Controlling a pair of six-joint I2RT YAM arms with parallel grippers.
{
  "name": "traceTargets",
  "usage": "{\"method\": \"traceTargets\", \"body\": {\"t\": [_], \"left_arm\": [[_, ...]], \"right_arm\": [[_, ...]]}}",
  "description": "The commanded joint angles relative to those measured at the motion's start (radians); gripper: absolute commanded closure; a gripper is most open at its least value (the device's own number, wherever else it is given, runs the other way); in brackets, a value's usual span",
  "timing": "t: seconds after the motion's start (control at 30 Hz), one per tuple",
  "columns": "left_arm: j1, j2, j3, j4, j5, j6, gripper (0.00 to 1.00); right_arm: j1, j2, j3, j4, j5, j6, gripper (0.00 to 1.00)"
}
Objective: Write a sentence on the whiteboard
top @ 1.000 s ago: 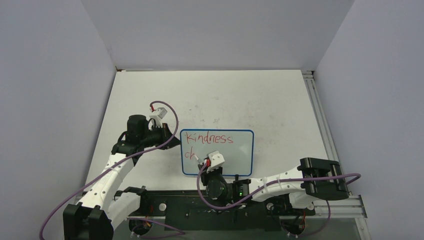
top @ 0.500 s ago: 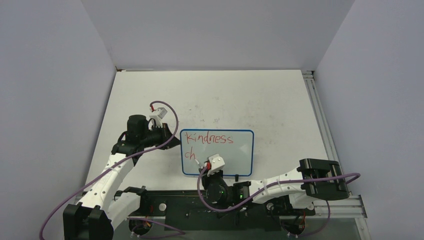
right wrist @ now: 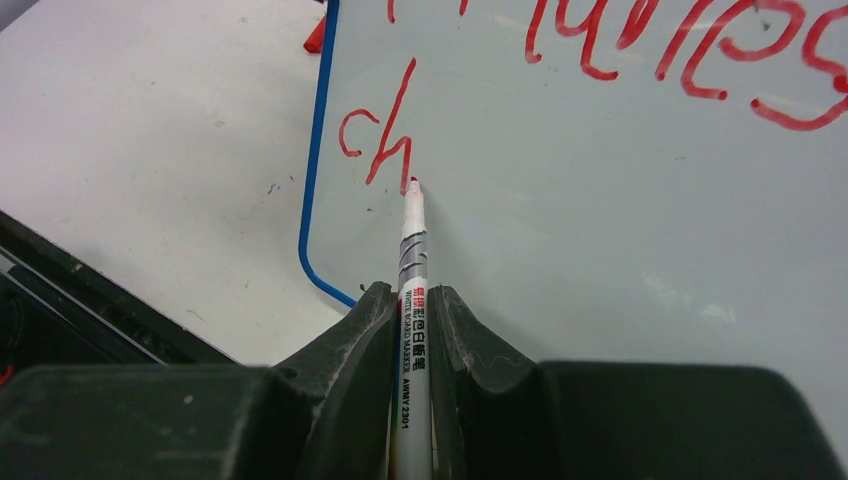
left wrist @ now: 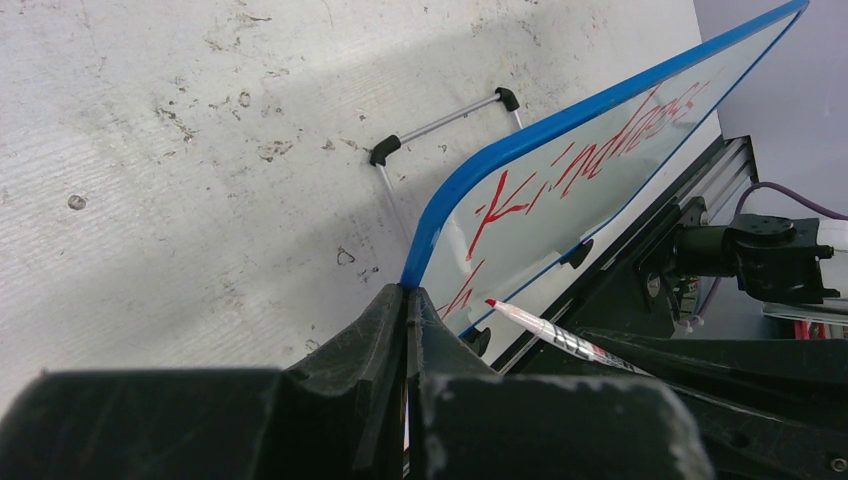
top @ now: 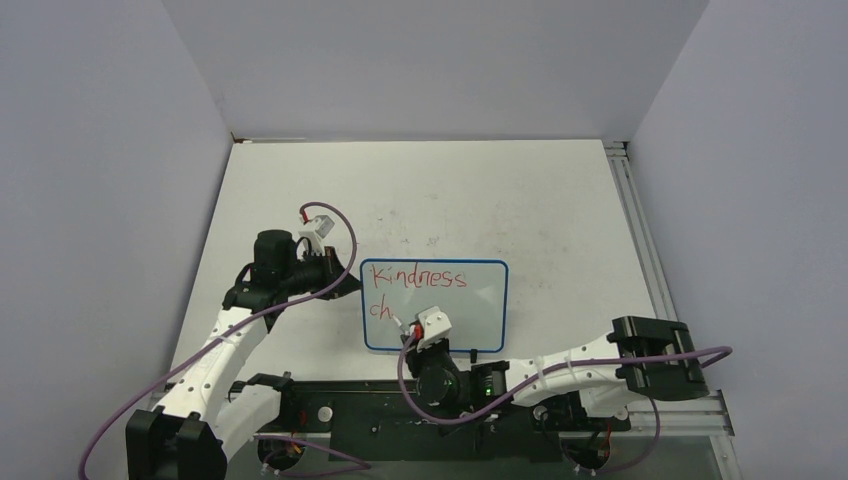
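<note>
The whiteboard [top: 470, 312], blue-framed, lies near the table's front middle. "Kindness" is written on it in red, with "ch" [right wrist: 378, 135] below. My left gripper [top: 350, 274] is shut on the left edge of its blue frame [left wrist: 425, 225]. My right gripper [top: 411, 338], at the board's near-left part, is shut on a white marker [right wrist: 413, 250]. The marker's red tip [right wrist: 411, 183] hovers just off the board by the foot of the "h". The same marker [left wrist: 545, 327] shows in the left wrist view, pointing at the board.
A thin metal bar with black ends [left wrist: 440, 122] lies on the scuffed tabletop behind the board. A small red piece [right wrist: 314, 35] sits beside the board's left edge. A black base strip [top: 370, 425] runs along the near edge and an aluminium rail [top: 640, 240] along the right.
The right arm's rear link has shifted a little to the right and the wrist has drawn slightly nearer. The writing looks the same. The left arm has not moved.
</note>
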Motion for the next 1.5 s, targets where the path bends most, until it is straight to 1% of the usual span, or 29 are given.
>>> {"method": "traceTargets", "body": {"t": [0.0,0.3,1.07,1.47], "left_arm": [[-0.003,-0.013,0.042,0.008,0.005,0.005,1.00],[-0.004,-0.011,0.042,0.010,0.009,0.005,1.00],[-0.004,-0.010,0.041,0.009,0.011,0.005,1.00],[-0.004,-0.011,0.041,0.012,0.011,0.006,1.00]], "right_arm": [[0.008,-0.081,0.033,-0.013,0.023,-0.041,0.95],[-0.020,-0.097,0.007,-0.015,0.014,-0.039,0.95],[-0.066,-0.066,-0.018,-0.009,0.000,0.001,0.95],[-0.075,-0.029,-0.007,0.040,-0.055,-0.054,0.95]]}}
